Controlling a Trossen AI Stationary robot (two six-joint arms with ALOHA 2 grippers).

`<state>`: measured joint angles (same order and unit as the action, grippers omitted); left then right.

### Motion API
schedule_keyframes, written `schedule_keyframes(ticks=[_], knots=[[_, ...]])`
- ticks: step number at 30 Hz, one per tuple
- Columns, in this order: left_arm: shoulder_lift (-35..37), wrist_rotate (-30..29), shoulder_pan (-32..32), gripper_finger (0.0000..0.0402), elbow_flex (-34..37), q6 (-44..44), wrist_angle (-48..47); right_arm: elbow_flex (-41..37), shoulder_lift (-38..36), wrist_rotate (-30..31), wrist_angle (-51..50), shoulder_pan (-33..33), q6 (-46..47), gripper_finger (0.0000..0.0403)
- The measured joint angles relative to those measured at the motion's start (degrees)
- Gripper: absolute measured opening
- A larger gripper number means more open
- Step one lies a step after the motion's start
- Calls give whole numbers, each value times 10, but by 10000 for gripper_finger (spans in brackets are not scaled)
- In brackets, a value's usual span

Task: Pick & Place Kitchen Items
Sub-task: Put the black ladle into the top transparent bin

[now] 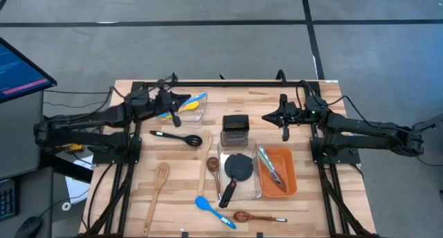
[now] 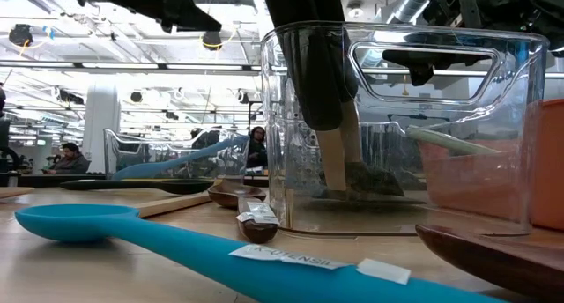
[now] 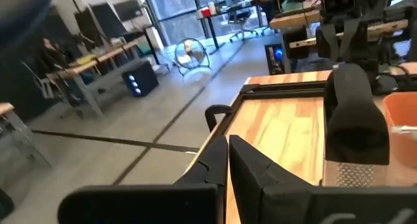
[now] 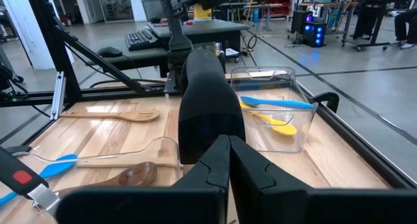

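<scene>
My left gripper [image 1: 187, 98] [image 3: 228, 147] is shut on nothing and hangs by the far-left corner of a small clear bin [image 1: 194, 109] holding a blue spoon [image 4: 277, 102] and a yellow spoon [image 4: 277, 124]. My right gripper [image 1: 266, 117] [image 4: 228, 146] is shut too and points at the black-topped steel grater [image 1: 235, 127] [image 3: 355, 129] from the right, apart from it. A black turner [image 1: 237, 170] leans in a larger clear bin [image 2: 397, 127]. Metal tongs [image 1: 271, 167] lie in an orange bin [image 1: 289, 186].
Loose on the wooden table lie a black spoon [image 1: 176, 136], a slotted wooden spatula [image 1: 158, 186], a wooden spoon [image 1: 210, 162], a blue spoon [image 1: 214, 212] [image 2: 176, 241] and a dark wooden spoon [image 1: 256, 216]. A black frame rail [image 1: 228, 84] runs along the far edge.
</scene>
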<state>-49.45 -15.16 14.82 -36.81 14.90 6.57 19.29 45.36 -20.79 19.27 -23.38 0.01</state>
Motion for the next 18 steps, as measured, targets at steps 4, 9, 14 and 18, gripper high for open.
schedule_keyframes(ticks=[4, 9, 14, 18], knots=[[0, 83, 55, 2, -45, -3, -80, 0, 0, 1, 0, 0, 0, 1], [-5, 193, 139, 2, -90, -6, -268, 0, 0, 1, -3, 0, 0, 1], [-7, 287, 170, 2, -93, -9, -392, 0, 0, 1, -4, 0, 0, 1], [-9, 302, 156, 2, -93, -18, -446, 0, 0, 2, -4, 0, 0, 1]])
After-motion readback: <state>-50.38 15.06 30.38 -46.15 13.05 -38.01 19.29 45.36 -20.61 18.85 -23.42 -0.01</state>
